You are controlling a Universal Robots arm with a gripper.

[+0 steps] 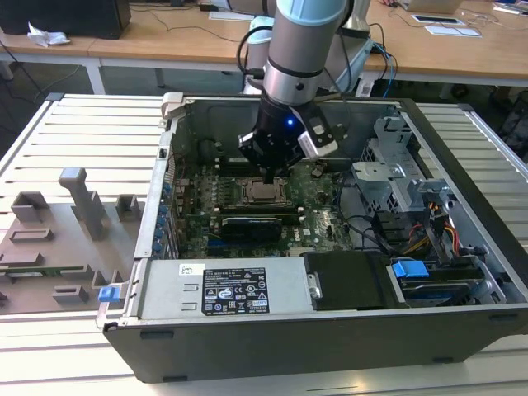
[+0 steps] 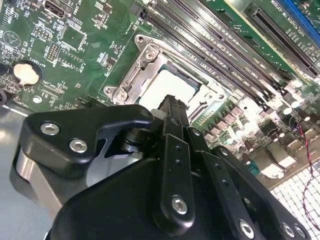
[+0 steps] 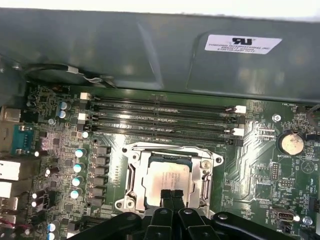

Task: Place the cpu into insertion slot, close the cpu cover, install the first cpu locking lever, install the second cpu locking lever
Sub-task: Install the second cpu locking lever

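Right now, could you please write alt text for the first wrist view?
The gripper, fingers together, hovers over the cpu lying in the insertion slot on the green motherboard, with long memory slots beyond.

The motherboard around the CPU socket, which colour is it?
Green; the motherboard shows best in the first wrist view.

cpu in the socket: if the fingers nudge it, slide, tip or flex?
The cpu lies flat inside the insertion slot, so it probably won't slide or tip. Its metal top looks rigid and smooth, likely slippery. The gripper is closed over it.
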